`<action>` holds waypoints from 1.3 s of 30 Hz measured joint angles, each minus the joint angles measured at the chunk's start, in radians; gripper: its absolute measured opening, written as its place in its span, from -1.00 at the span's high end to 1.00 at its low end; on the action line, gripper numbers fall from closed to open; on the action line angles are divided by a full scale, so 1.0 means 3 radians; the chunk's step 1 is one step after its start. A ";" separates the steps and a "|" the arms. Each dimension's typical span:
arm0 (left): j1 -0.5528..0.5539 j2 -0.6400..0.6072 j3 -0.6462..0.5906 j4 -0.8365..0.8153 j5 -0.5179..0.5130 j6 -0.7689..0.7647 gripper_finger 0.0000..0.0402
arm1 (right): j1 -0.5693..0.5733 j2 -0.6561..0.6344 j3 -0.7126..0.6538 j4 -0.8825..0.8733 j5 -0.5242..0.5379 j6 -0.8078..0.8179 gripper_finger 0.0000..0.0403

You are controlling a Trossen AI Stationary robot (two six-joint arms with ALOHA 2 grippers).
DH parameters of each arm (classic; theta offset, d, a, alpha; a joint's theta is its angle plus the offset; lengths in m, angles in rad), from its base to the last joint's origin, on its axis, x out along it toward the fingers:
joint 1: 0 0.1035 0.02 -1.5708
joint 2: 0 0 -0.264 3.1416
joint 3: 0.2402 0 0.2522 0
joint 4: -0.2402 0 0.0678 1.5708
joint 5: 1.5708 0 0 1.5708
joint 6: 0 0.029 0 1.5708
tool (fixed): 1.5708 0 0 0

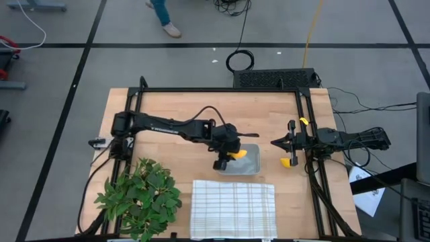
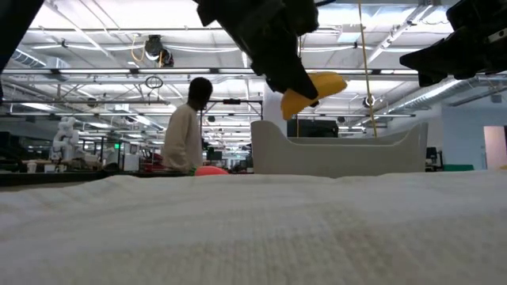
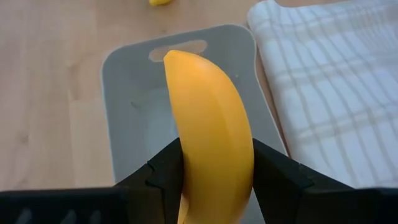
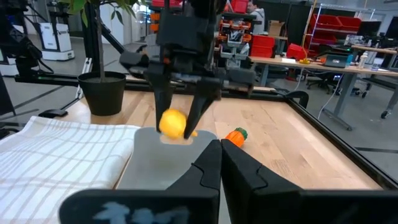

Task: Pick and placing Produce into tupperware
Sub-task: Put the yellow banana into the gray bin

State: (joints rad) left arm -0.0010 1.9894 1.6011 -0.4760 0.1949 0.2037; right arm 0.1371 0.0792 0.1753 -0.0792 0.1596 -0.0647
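My left gripper [image 1: 225, 153] is shut on the yellow banana [image 1: 237, 154], held over the translucent grey tupperware [image 1: 243, 163] at the table's middle. The wrist view shows the banana [image 3: 208, 124] above the tupperware's floor [image 3: 137, 124]. The small yellow lemon-like fruit [image 1: 289, 161] lies on the table to the right of the tupperware. The orange carrot [image 4: 236, 135] lies on the table beside the tupperware's far side and is hidden in the high view. My right gripper [image 1: 277, 142] is shut and empty, right of the tupperware. My left gripper pinches the banana's two sides [image 3: 214, 171] between its two fingers, toward one end. The fingers come from above, slanting down, and lie across the banana. The free end [image 3: 177, 59] sticks out past the fingers. The banana [image 2: 315, 89] is lifted clear above the tupperware's wall [image 2: 341, 150].
A white checked cloth [image 1: 233, 208] lies at the near edge, right below the tupperware. A big leafy green plant [image 1: 141, 195] stands at the near left. Black frame rails [image 1: 222, 89] edge the table. A person [image 2: 186, 134] stands in the room behind.
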 joint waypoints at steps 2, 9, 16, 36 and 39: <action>-0.0008 0.0087 0.0082 0.0024 0.0043 -0.0005 0.21 | 0.0000 0.0000 0.0000 0.0000 0.0000 0.0000 1.00; -0.0071 0.0334 0.0364 -0.0096 0.0141 -0.0021 0.21 | 0.0000 0.0000 0.0000 0.0000 0.0000 0.0000 1.00; -0.0098 0.0344 0.0326 -0.0244 0.0167 -0.0020 0.21 | 0.0000 0.0001 0.0000 -0.0001 0.0000 0.0001 1.00; -0.0173 0.0552 0.0320 -0.0244 -0.0245 0.0426 0.21 | 0.0000 0.0029 -0.0519 0.1128 -0.0001 -0.0018 1.00; -0.0185 0.0554 0.0320 -0.0247 -0.0245 0.0507 0.21 | 0.0000 0.0036 -0.0522 0.1098 -0.0002 -0.0001 1.00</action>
State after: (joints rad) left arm -0.0566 2.1555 1.6970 -0.5499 0.1215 0.3558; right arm 0.1371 0.0898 0.0187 0.2501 0.1590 -0.0648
